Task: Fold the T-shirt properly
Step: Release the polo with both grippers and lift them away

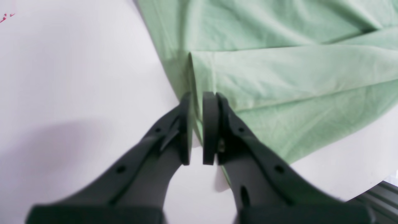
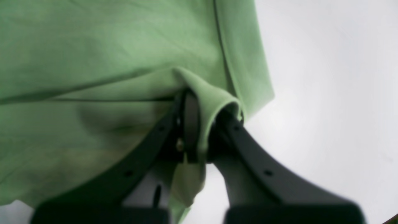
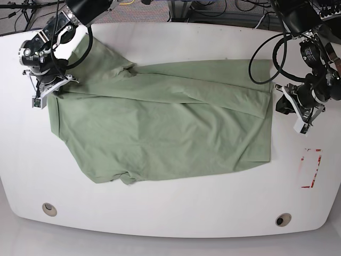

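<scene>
T-shirt: pale sage-green knit, lay spread across white table.
Right gripper: fingers pinched a fabric fold at shirt's left edge, apparently for folding.
Left gripper: fingers closed and empty, near right edge.

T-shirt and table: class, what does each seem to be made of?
T-shirt: soft, matte pale green fabric, probably a cotton knit; it creases and drapes in folds. Table: hard, smooth white top, possibly laminate or painted board; it shows a faint sheen and soft shadows.
</scene>
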You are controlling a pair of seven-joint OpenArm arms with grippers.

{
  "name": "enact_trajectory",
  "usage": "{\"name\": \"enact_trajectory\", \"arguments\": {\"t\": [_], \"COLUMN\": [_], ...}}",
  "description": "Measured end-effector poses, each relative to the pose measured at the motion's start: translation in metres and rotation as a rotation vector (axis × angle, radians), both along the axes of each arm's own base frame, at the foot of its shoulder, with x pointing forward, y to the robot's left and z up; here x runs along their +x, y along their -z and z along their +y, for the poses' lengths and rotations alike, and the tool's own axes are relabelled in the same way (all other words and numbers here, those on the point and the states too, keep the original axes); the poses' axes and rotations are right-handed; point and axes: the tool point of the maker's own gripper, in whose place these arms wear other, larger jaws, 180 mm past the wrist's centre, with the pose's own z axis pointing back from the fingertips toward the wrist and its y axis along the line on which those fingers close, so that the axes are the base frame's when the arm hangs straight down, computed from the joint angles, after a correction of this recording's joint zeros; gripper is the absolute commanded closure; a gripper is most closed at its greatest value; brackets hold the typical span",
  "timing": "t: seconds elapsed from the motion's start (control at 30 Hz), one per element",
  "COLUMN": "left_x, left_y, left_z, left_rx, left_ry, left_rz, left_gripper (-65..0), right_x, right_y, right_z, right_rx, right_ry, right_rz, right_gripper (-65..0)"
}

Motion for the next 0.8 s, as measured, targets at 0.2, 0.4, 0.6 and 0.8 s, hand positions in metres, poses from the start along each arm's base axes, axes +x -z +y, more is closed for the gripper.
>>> {"name": "enact_trajectory", "arguments": {"t": [0.2,0.4,0.6,0.8], "left_x": [-0.004,-0.013,-0.018,-0.026], "left_y": [0.004,0.019,0.026,0.031], "left_z": [-0.001,-0.001,0.000,0.002], "left_rx": [-0.001,-0.024,-0.031,-0.025], "left_ry": [0.004,-0.006,-0.011,-0.011], "left_rz": [0.012,0.061,0.086,0.108], "left_gripper": [-4.2,-4.2,-4.2,-4.2], "right_x": [0.004,0.009,0.013,0.020], "right_y": [-0.003,-0.004,0.011,0.008], "right_z": [-0.001,-0.001,0.003,-0.008], "right_rx": [-0.001,0.005,0.049,0.043], "right_ry": [0.000,0.000,-0.001,0.002], "right_rz": [-0.010,-0.022,0.002,-0.005], "right_gripper": [-1.7,-1.9,-1.9,-1.9]}}
